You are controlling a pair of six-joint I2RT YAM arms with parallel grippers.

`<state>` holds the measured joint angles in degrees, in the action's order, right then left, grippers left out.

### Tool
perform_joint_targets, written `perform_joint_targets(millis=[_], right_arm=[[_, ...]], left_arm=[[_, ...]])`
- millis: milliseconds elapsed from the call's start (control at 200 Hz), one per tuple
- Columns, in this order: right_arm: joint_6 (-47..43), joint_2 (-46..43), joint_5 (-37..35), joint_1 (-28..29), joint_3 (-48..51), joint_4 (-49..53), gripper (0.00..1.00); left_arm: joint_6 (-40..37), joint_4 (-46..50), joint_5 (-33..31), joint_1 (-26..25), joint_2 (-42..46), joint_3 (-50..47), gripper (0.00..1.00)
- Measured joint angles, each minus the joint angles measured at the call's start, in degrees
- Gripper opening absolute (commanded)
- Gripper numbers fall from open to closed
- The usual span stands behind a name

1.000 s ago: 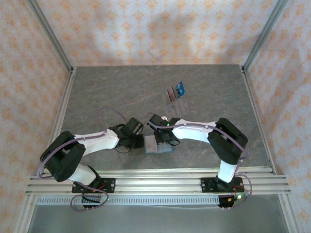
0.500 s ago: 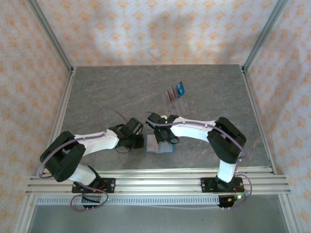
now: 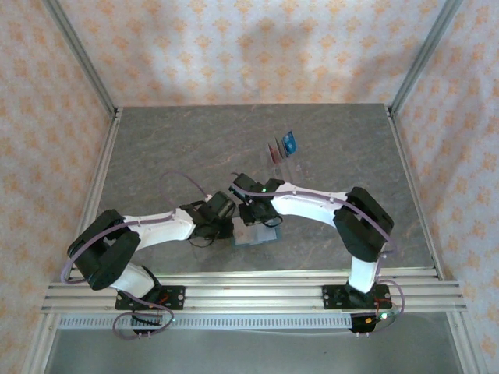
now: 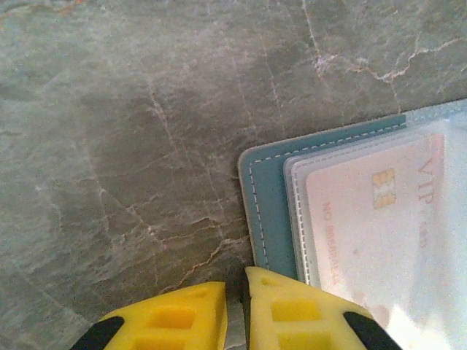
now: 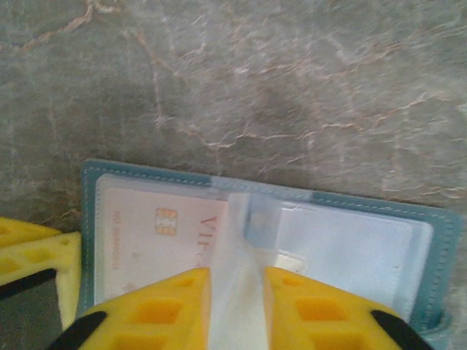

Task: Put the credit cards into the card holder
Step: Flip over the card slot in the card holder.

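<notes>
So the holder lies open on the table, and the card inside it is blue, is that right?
Not quite. The holder does lie open on the table, but the card inside it is pale pink, with a gold chip and VIP lettering, not blue. The left wrist view shows this.

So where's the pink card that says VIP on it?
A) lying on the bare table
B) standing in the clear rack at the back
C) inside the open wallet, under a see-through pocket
C: the VIP card lies flat under a clear sleeve inside the open card holder, whose teal border frames it.
</notes>
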<state>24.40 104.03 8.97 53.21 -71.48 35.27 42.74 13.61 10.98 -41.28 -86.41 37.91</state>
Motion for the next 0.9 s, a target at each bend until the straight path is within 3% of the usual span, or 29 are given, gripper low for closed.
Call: perform_joint_targets(millis=[505, 666, 896], right_arm=[[10.3, -0.2, 16.6, -3.9, 6.6, -15.1, 0.52], [12.0, -3.7, 17.2, -4.7, 8.9, -17.8, 0.6], [13.2, -8.7, 17.1, -6.6, 13.7, -21.6, 0.6]], left_arm=[[4.0, -1.4, -1.0, -0.4, 1.2, -1.4, 0.17], [4.2, -2.1, -1.0, -0.4, 1.6, -1.9, 0.17], [4.2, -2.3, -1.0, -0.5, 1.7, -2.0, 0.17]])
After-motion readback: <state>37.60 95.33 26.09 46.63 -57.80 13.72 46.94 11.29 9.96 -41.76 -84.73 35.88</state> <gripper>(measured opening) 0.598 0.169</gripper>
